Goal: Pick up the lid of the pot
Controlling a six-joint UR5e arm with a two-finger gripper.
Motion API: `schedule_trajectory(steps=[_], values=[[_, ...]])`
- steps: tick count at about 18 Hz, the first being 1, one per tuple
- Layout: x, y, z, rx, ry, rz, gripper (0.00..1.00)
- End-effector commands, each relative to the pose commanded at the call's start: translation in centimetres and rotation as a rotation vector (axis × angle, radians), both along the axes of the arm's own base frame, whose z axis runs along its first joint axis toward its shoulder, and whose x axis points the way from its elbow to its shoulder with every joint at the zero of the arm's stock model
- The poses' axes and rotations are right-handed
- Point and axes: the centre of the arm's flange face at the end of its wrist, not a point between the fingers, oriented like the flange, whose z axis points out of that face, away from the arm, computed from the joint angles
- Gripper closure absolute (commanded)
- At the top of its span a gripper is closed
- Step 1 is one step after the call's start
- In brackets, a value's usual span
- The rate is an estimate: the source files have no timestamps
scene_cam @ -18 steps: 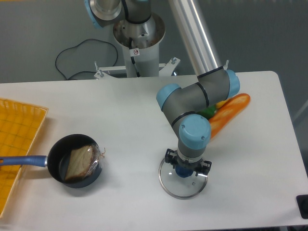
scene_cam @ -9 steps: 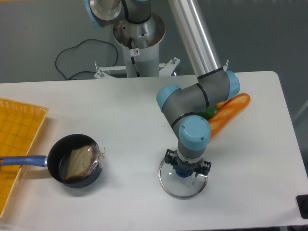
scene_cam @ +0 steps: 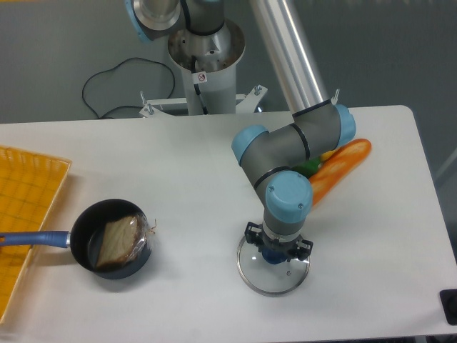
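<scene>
Glass pot lid [scene_cam: 270,284]: in the fixed camera's view, it lies on the white table [scene_cam: 186,182] beneath me; it has slid very slightly to the image's right since the last picture.
Blue knob [scene_cam: 274,256]: shifted with the lid, so I judge a finger of mine has nudged it.
My claw [scene_cam: 277,243]: fingers either side of the knob; I cannot tell whether they grip it or just stand around it.
Lid rim [scene_cam: 268,293]: no lift shows; I should secure the knob before rising, or it may slip.
</scene>
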Motion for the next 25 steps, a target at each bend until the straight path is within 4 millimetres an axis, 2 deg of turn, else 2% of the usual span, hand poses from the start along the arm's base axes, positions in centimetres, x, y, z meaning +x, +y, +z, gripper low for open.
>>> schedule_trajectory(steps=[6,8,13,21,25], values=[[0.6,-0.2,1.4,0.007,0.004,-0.011,0.48],[1.6,0.5,2.5,0.018,0.011,-0.026,0.48],[3.8,0.2,5.6,-0.003,-0.019,-0.045,0.48],[5.5,0.0,9.5,0.012,0.000,-0.104,0.48],[6.2,-0.9,10.6,-0.016,-0.036,-0.146,0.48]])
